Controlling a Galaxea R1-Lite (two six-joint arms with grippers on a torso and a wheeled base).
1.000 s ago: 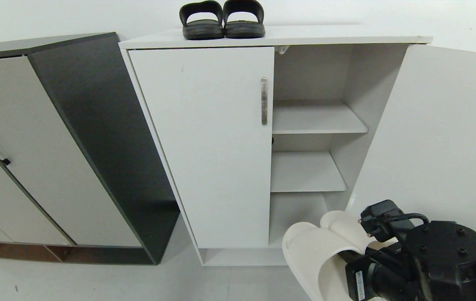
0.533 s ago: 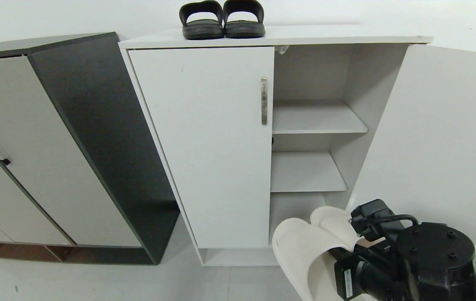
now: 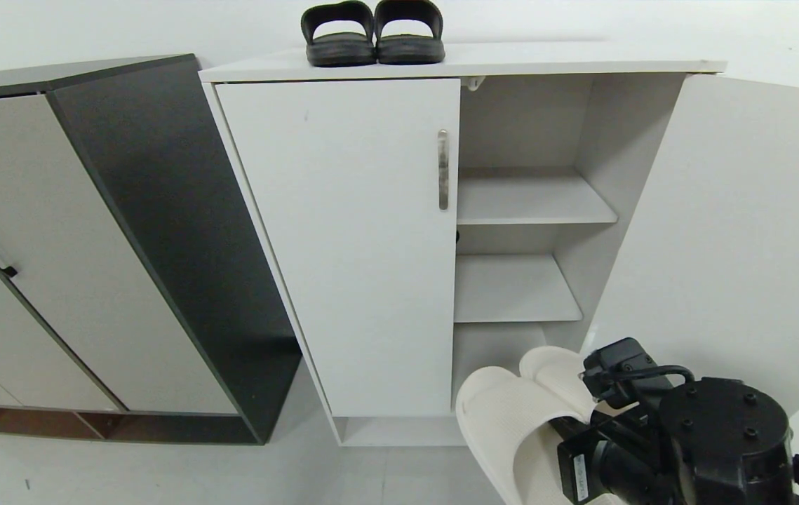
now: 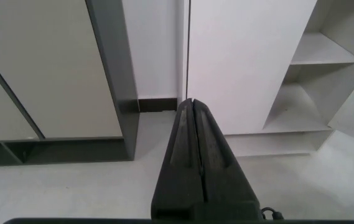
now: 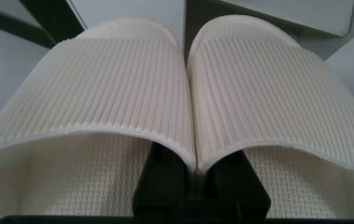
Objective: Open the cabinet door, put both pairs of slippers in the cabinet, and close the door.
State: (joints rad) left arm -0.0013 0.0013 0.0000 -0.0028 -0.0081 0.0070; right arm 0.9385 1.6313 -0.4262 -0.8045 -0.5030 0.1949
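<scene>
Left gripper (image 4: 191,106) is sitting clamped together on nothing, facing the closed left door (image 3: 343,238). Black slippers (image 3: 373,35) are resting on the cabinet (image 3: 581,64) top, partly clipped by the frame edge. Right gripper (image 5: 195,179) is pinching the white slippers (image 3: 511,414) by their inner edges, fingers mostly hidden beneath them, before the open lowest compartment (image 3: 497,347); the pair is sitting further left than a second ago.
</scene>
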